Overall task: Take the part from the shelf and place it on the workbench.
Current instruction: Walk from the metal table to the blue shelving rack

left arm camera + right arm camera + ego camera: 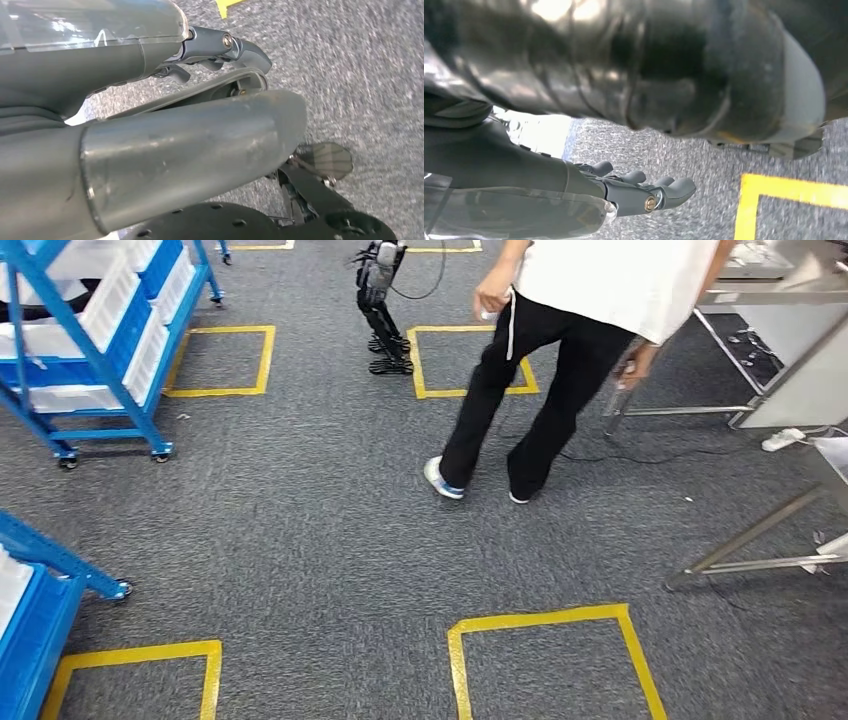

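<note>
A blue shelf (100,330) on wheels, loaded with white bins, stands at the far left in the head view. A metal-framed workbench (790,350) stands at the far right. My left hand (215,45) hangs beside my body over the grey carpet, its fingers loosely apart and holding nothing. My right hand (634,190) also hangs down, fingers stretched out and empty, with a yellow tape line (784,192) on the floor past it.
A person (540,370) in a white top and black trousers walks across the carpet ahead, toward the right. Another small robot (383,300) stands at the back. A second blue shelf (30,610) is close at the lower left. Yellow tape squares (550,660) mark the floor.
</note>
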### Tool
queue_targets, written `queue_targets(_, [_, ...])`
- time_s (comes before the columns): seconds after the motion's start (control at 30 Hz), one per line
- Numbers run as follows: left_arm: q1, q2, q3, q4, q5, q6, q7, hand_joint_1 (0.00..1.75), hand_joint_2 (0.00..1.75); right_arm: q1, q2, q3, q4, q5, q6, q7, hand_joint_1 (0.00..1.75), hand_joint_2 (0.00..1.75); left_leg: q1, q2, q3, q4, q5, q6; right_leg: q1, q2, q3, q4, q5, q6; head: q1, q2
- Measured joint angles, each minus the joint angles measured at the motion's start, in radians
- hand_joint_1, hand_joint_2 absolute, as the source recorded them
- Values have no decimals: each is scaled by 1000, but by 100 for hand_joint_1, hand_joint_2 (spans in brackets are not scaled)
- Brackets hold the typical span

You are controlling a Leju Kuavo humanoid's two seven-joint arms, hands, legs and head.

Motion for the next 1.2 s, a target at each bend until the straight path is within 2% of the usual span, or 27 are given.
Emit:
queue_targets(0.03, [0,0,0,0,0,0,0,0,0,0,0,0,0,2,0,0,0,0,-5,-14,2,0,0,3,11,4,-7,-2,22,-13,0,0])
queue_targets(0.07, [1,0,0,0,0,0,0,0,0,0,0,0,0,3,1,1,0,0,-9,-29,5,0,0,4,23,11,4,-44,62,-27,0,0])
queue_targets(0.1, [1,0,0,0,0,1,0,0,0,1,0,0,0,5,2,1,0,0,-11,-43,7,0,0,6,36,28,30,-116,113,-42,0,0])
queue_targets(0.17, [0,-1,0,0,0,2,0,0,0,2,-1,0,0,7,4,0,0,0,-13,-67,10,-1,1,7,54,73,78,-243,178,-69,0,0])
queue_targets(0.2, [-1,-2,0,0,0,3,-1,0,0,3,-2,0,0,8,5,-1,0,0,-12,-75,9,-2,2,6,59,87,89,-276,191,-77,0,0])
queue_targets(0.23, [-1,-2,0,0,0,4,-1,0,0,2,-2,0,0,9,6,-2,0,0,-12,-83,7,-3,4,4,59,89,91,-284,190,-80,0,0])
queue_targets(0.3, [2,0,0,0,0,7,-3,0,0,-2,1,0,0,10,10,-3,0,0,-11,-98,4,-9,9,-3,59,71,94,-292,195,-82,0,0])
queue_targets(0.33, [5,4,1,0,0,8,-4,0,0,-4,4,0,0,11,12,-3,0,0,-13,-96,3,-7,8,-5,56,58,100,-303,200,-81,0,0])
queue_targets(0.4, [7,11,1,0,0,9,-7,0,0,-4,10,0,0,11,17,-3,0,0,-20,-57,-16,34,-23,-11,47,29,113,-331,215,-80,0,0])
queue_targets(0.47, [5,18,2,0,0,10,-8,0,0,0,16,0,1,12,20,-4,0,0,-20,-3,-64,143,-89,-20,44,1,117,-343,220,-79,-1,0])
queue_targets(0.5, [4,21,2,0,0,10,-8,0,0,1,19,0,2,12,21,-4,0,0,-17,10,-91,202,-117,-26,43,-15,115,-342,219,-79,-1,0])
queue_targets(0.53, [4,23,2,0,0,10,-9,0,0,1,21,0,2,12,21,-4,0,0,-13,17,-106,240,-129,-33,42,-30,114,-340,217,-76,-1,0])
queue_targets(0.57, [5,26,2,0,0,10,-9,0,0,1,24,0,3,12,21,-4,0,0,-8,23,-104,244,-123,-39,40,-45,113,-337,214,-73,-1,0])
queue_targets(0.6, [6,28,2,0,0,10,-9,0,0,0,26,0,3,12,21,-4,0,0,-5,30,-80,205,-99,-45,37,-58,112,-333,211,-69,-1,0])
queue_targets(0.67, [7,32,2,-1,0,10,-9,0,0,-1,28,0,3,12,21,-4,0,0,-1,63,1,66,-42,-50,33,-82,111,-321,201,-58,-1,0])
queue_targets(0.7, [6,33,2,-1,-1,10,-9,0,0,-1,29,0,3,12,21,-4,0,0,-2,78,32,11,-24,-45,33,-92,111,-314,195,-51,-1,0])
queue_targets(0.73, [5,34,2,-1,-1,10,-10,0,0,-2,29,0,3,12,21,-4,0,0,-5,88,47,-19,-16,-36,33,-100,112,-308,191,-45,-1,0])
queue_targets(0.8, [6,37,3,-1,-1,10,-10,0,0,-6,31,0,4,12,22,-4,0,0,-9,78,45,-27,-12,-17,33,-115,114,-304,187,-34,-1,0])
queue_targets(0.83, [7,38,3,-1,-1,10,-9,0,0,-9,32,0,4,12,22,-4,0,0,-8,70,45,-30,-10,-9,31,-115,115,-302,184,-28,-1,0])
queue_targets(0.9, [8,41,4,-2,-3,10,-8,0,0,-10,33,0,3,12,23,-5,0,0,-2,53,46,-37,-2,4,26,-69,104,-266,152,-16,-1,0])
queue_targets(0.97, [5,44,4,-2,-6,9,-8,0,0,-9,34,0,4,12,23,-6,0,0,0,34,41,-41,5,13,17,-10,55,-156,82,-8,0,0])
queue_targets(1.0, [4,45,4,-2,-7,9,-9,0,0,-9,34,0,4,13,23,-7,0,0,0,23,37,-40,7,15,14,1,24,-88,48,-6,0,0])
queue_targets(1.03, [3,47,4,-2,-8,9,-10,0,0,-8,34,-1,4,13,23,-7,0,0,-1,11,33,-40,9,15,11,3,0,-37,31,-5,0,0])
queue_targets(1.07, [4,49,4,-2,-8,8,-10,0,0,-8,34,-1,4,12,23,-8,0,0,-1,-1,32,-39,10,14,9,4,-9,-17,35,-4,0,0])
queue_targets(1.1, [5,50,4,-2,-9,8,-11,0,0,-8,34,-1,4,12,23,-9,0,0,0,-15,31,-38,12,12,6,6,3,-39,59,-4,0,0])
queue_targets(1.13, [5,51,4,-2,-10,8,-12,0,0,-8,34,-1,4,12,23,-10,0,0,0,-30,32,-37,13,10,2,14,33,-100,99,-4,0,0])
queue_targets(1.2, [5,52,4,-2,-11,7,-13,0,0,-8,35,-1,4,13,23,-12,0,0,1,-56,29,-32,14,1,-3,62,97,-236,159,-4,0,0])
